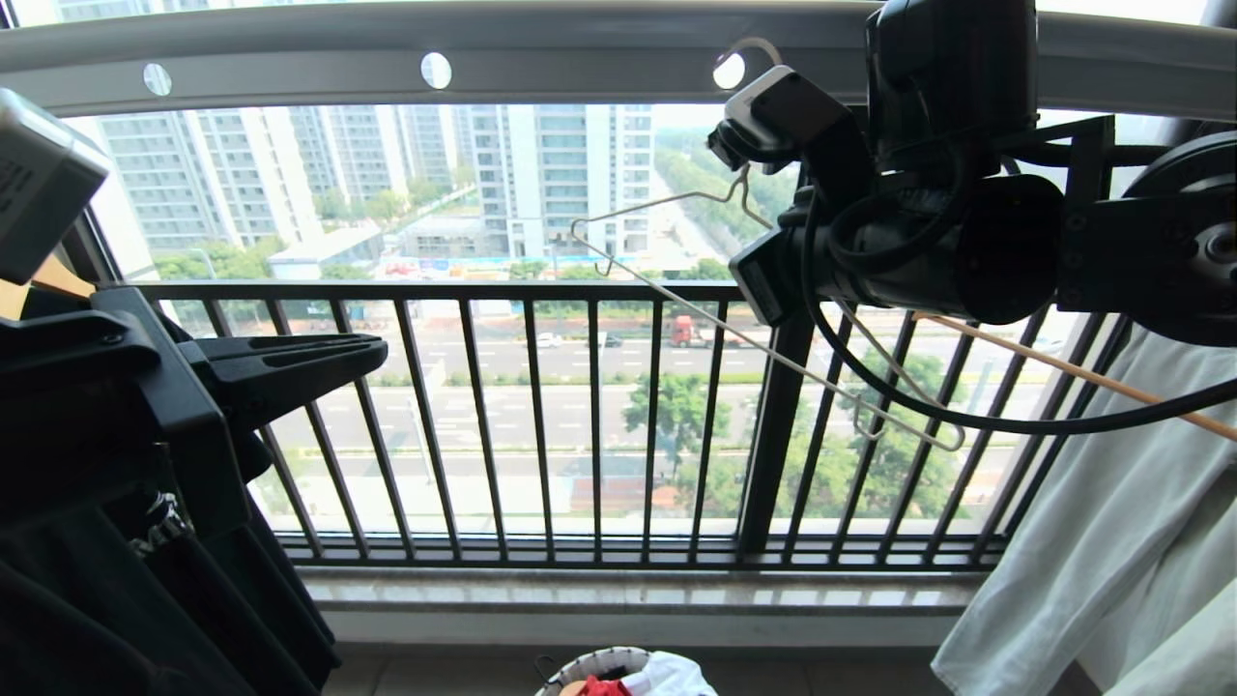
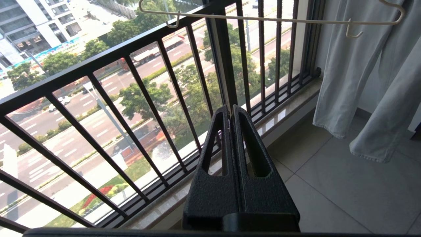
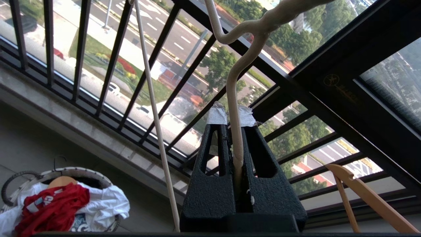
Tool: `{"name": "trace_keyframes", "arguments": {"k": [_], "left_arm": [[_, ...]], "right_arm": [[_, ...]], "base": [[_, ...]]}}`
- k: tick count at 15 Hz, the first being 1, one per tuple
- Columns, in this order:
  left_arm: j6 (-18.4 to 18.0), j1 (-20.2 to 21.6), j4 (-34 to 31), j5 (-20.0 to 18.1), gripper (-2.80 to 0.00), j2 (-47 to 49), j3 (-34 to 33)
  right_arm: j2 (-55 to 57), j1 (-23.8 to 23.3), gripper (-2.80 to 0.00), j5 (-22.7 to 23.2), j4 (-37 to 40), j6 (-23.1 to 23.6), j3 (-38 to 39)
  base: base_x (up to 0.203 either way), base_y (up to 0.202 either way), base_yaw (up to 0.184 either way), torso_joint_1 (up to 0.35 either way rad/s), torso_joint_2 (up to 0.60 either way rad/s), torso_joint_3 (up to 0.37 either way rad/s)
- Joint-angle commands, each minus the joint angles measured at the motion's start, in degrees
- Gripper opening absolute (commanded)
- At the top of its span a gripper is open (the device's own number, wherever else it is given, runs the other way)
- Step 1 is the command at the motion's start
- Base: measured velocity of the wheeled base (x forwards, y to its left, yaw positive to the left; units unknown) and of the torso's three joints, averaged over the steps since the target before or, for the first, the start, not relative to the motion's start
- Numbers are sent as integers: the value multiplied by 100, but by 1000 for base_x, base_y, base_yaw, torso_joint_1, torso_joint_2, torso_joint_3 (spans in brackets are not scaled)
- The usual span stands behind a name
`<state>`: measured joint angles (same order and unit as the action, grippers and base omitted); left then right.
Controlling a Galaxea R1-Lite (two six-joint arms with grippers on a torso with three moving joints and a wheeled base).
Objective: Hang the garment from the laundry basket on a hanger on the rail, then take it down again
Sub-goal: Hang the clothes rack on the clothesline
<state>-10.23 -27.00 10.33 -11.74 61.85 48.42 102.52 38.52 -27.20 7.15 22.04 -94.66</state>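
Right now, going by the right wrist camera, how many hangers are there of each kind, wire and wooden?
Wire hanger: 1, with the right gripper jaws shut on it.
Wooden hangers: 2, one in front of the window railing, one in the laundry basket.
Total: 3

Bare off-white wire hanger (image 1: 676, 319) tilted, hook near rail (image 1: 580, 48); red garment (image 3: 52, 204) crumpled in laundry basket (image 3: 98, 179).
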Motion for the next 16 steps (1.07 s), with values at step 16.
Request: {"name": "trace_keyframes", "arguments": {"k": [16], "left_arm": [[12,-7,-31,-355,-280,-279,-17]], "right_arm": [[366,344,-280,-443,850,117,-620]], "base": [[0,0,0,0,0,0]]}}
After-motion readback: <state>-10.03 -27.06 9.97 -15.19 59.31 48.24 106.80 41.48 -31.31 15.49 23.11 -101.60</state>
